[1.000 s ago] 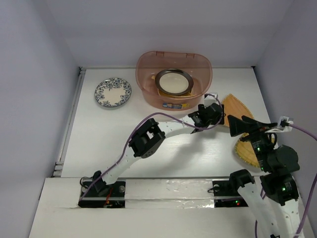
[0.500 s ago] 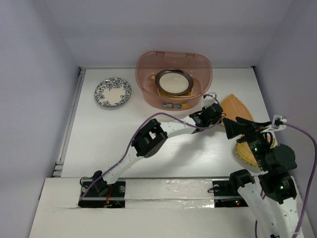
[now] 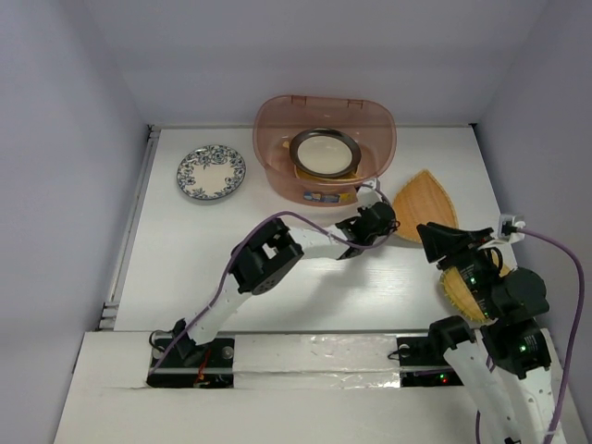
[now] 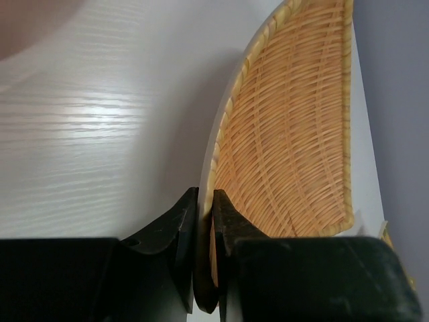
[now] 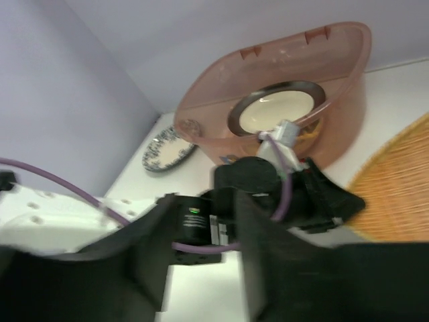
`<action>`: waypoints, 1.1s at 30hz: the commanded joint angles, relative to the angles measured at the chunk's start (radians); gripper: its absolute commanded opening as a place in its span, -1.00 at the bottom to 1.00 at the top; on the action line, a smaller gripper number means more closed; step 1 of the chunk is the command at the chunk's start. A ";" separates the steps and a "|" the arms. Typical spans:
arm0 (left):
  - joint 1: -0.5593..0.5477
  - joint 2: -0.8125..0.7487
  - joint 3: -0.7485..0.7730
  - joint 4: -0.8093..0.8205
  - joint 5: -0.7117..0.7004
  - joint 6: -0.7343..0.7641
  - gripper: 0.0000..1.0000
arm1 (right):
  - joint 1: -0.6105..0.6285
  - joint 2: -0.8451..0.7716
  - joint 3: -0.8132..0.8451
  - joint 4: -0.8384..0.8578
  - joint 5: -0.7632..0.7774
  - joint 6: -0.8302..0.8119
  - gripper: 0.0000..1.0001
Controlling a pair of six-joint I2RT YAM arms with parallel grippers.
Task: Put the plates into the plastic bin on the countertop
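The left gripper (image 3: 375, 222) is closed narrowly on the left rim of an orange-tan fan-shaped plate (image 3: 424, 202). In the left wrist view, this rim is seen pinched between both fingers (image 4: 179, 231). The held plate is located at the right of the countertop (image 3: 203, 268), just near and right of the plastic bin (image 3: 277, 139).

A second fan-shaped plate (image 3: 460, 289) is located nearer on the right and is partly hidden under the right arm. The right gripper (image 3: 442, 239) is positioned between the two fan-shaped plates. In the right wrist view its jaws are seen partly apart, with nothing between them.

A metallic-rimmed plate (image 3: 324, 154) is contained in the bin, and a yellow edge (image 3: 298, 172) is visible beneath it. A floral-rimmed white plate (image 3: 212, 173) is laid flat on the countertop, left of the bin and apart from it.
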 commanded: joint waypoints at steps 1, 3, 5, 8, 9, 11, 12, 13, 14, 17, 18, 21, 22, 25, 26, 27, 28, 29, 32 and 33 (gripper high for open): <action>0.015 -0.210 -0.105 0.143 -0.069 0.052 -1.00 | 0.004 -0.020 0.002 0.015 -0.022 -0.018 -0.23; 0.015 -0.272 -0.176 0.218 -0.075 0.077 -1.00 | 0.004 -0.031 0.004 0.018 -0.022 -0.015 -0.50; 0.015 -0.370 -0.221 0.290 -0.078 0.118 -1.00 | 0.004 -0.046 0.019 0.021 -0.022 -0.012 -0.60; 0.015 -0.491 -0.299 0.350 -0.104 0.181 -1.00 | 0.004 -0.060 0.039 0.016 -0.025 -0.011 -0.61; 0.024 -0.517 -0.324 0.356 -0.106 0.195 -1.00 | 0.004 -0.063 0.051 0.016 -0.025 -0.009 -0.61; 0.051 -0.585 -0.344 0.362 -0.102 0.207 -1.00 | 0.004 -0.065 0.062 0.012 -0.030 -0.009 -0.60; 0.064 -0.605 -0.367 0.370 -0.089 0.210 -1.00 | 0.004 -0.065 0.065 0.013 -0.033 -0.008 -0.60; 0.088 -0.638 -0.373 0.371 -0.076 0.218 -1.00 | 0.004 -0.063 0.065 0.018 -0.037 -0.006 -0.60; 0.100 -0.652 -0.375 0.355 -0.081 0.229 -1.00 | 0.004 -0.062 0.065 0.019 -0.043 -0.006 -0.60; 0.198 -0.697 -0.392 0.304 -0.045 0.203 -1.00 | 0.004 -0.046 0.053 0.026 -0.053 -0.003 -0.59; 0.229 -0.702 -0.402 0.292 -0.028 0.185 -1.00 | 0.004 -0.037 0.051 0.026 -0.056 -0.001 -0.58; 0.338 -0.693 -0.370 0.182 0.015 0.148 -1.00 | 0.004 -0.023 0.045 0.021 -0.066 -0.003 -0.56; 0.358 -0.680 -0.360 0.157 0.023 0.148 -1.00 | 0.004 -0.017 0.044 0.022 -0.066 -0.003 -0.55; 0.419 -0.654 -0.321 0.085 0.053 0.154 -1.00 | 0.004 0.001 0.038 0.030 -0.076 -0.005 -0.54; 0.429 -0.650 -0.310 0.054 0.053 0.166 -1.00 | 0.004 0.004 0.038 0.033 -0.083 -0.004 -0.53; 0.442 -0.643 -0.292 0.043 0.052 0.175 -1.00 | 0.004 0.007 0.038 0.035 -0.086 -0.004 -0.53; 0.443 -0.624 -0.278 0.027 0.055 0.183 -1.00 | 0.004 0.009 0.038 0.041 -0.086 -0.004 -0.52; 0.458 -0.610 -0.261 -0.012 0.070 0.189 -1.00 | 0.004 0.013 0.038 0.042 -0.088 -0.003 -0.52; 0.484 -0.552 -0.205 -0.073 0.084 0.194 -1.00 | 0.004 0.023 0.039 0.047 -0.092 -0.003 -0.51; 0.484 -0.535 -0.174 -0.085 0.093 0.200 -1.00 | 0.004 0.024 0.039 0.049 -0.095 -0.003 -0.51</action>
